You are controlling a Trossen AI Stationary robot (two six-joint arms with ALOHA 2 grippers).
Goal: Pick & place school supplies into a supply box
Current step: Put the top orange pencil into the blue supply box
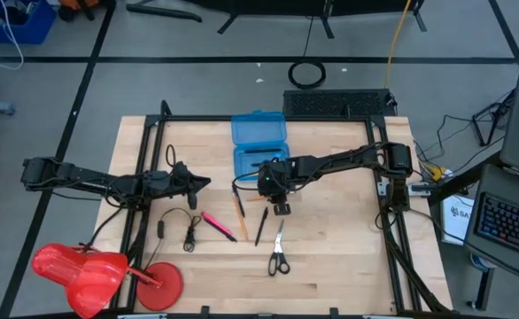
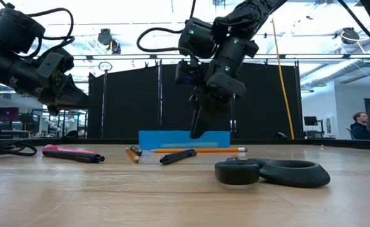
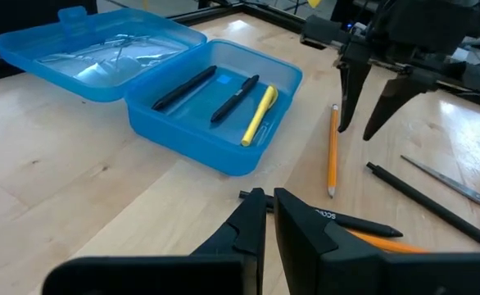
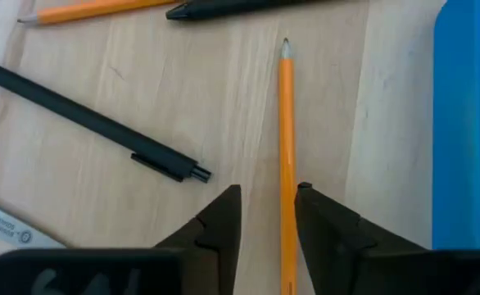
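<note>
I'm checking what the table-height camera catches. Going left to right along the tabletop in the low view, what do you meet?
Black cable → pink pen → short orange pencil → black pen → scissors. The blue box and long orange pencil span the middle behind these, so I leave them unplaced.

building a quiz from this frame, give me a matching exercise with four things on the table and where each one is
Things:
1. yellow pen
2. steel scissors with black handles
3. pink pen
4. orange pencil

Places:
A. on the wood, nearest the table's front edge
B. between the right gripper's open fingers, beside the box
C. inside the open bright blue plastic supply box
D. on the wood, near the black cable, below the left gripper

Pairs: 1-C, 2-A, 3-D, 4-B
</note>
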